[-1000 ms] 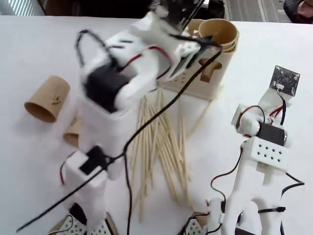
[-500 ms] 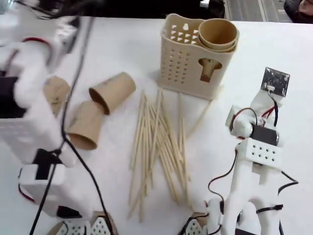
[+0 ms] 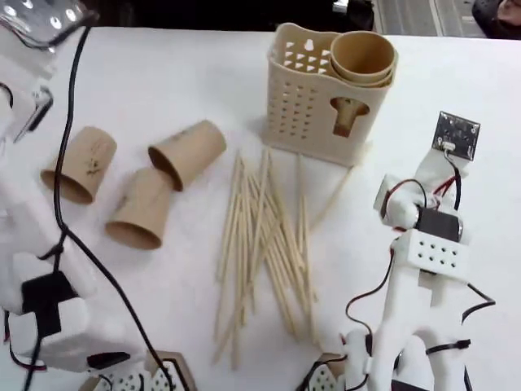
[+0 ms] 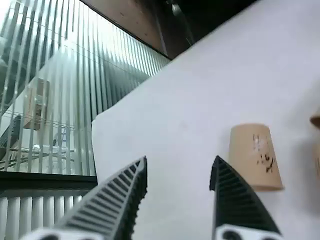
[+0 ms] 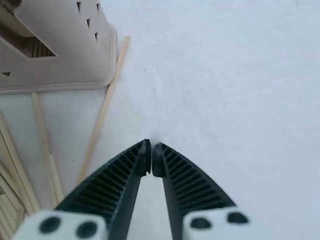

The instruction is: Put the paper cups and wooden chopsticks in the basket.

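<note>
Three brown paper cups lie on their sides at the table's left: one [image 3: 81, 163] outermost, one [image 3: 142, 208] nearer the front, one [image 3: 189, 151] beside them. Wooden chopsticks [image 3: 260, 236] lie in a loose pile in the middle. The cream basket [image 3: 305, 106] stands behind them with stacked cups [image 3: 363, 55] inside. My left gripper [image 4: 180, 160] is open and raised, with the outermost cup [image 4: 254, 157] on the table beyond it. My right gripper [image 5: 151, 150] is shut over bare table, close to a stray chopstick [image 5: 102, 112] and the basket's corner [image 5: 60, 45].
The left arm [image 3: 28, 212] rises along the table's left edge with its cable hanging in front. The right arm [image 3: 427, 244] stands at the front right. Bare white table lies to the right of the basket and behind the cups.
The left arm has swung from over the basket to the far left edge, uncovering the lying cups. The right arm has barely shifted.
</note>
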`<action>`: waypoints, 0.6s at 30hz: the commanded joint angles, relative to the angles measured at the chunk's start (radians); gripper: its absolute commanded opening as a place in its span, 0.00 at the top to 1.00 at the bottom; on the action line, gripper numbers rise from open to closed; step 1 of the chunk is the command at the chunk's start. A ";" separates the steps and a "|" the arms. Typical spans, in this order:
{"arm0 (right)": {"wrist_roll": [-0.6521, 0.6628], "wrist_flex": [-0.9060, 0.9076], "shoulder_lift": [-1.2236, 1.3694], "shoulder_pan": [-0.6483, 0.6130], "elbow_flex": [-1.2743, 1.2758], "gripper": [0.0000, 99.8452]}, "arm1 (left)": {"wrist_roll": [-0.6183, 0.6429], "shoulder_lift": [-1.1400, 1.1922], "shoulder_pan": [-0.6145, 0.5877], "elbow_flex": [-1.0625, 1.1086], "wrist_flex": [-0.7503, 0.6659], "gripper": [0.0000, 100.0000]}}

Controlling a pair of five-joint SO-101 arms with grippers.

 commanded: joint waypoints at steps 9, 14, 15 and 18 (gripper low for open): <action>0.009 -0.016 -0.021 -0.012 -0.003 0.98 | -0.411 -0.047 -0.202 0.508 -0.160 0.79; 0.009 -0.016 -0.021 -0.012 -0.003 0.98 | -0.445 -0.048 -0.236 0.740 -0.376 0.79; 0.009 -0.021 -0.021 -0.012 0.003 0.98 | -0.445 -0.048 -0.236 0.786 -0.420 0.79; 0.009 -0.051 -0.021 -0.027 0.026 0.98 | -0.446 -0.048 -0.232 0.913 -0.549 0.79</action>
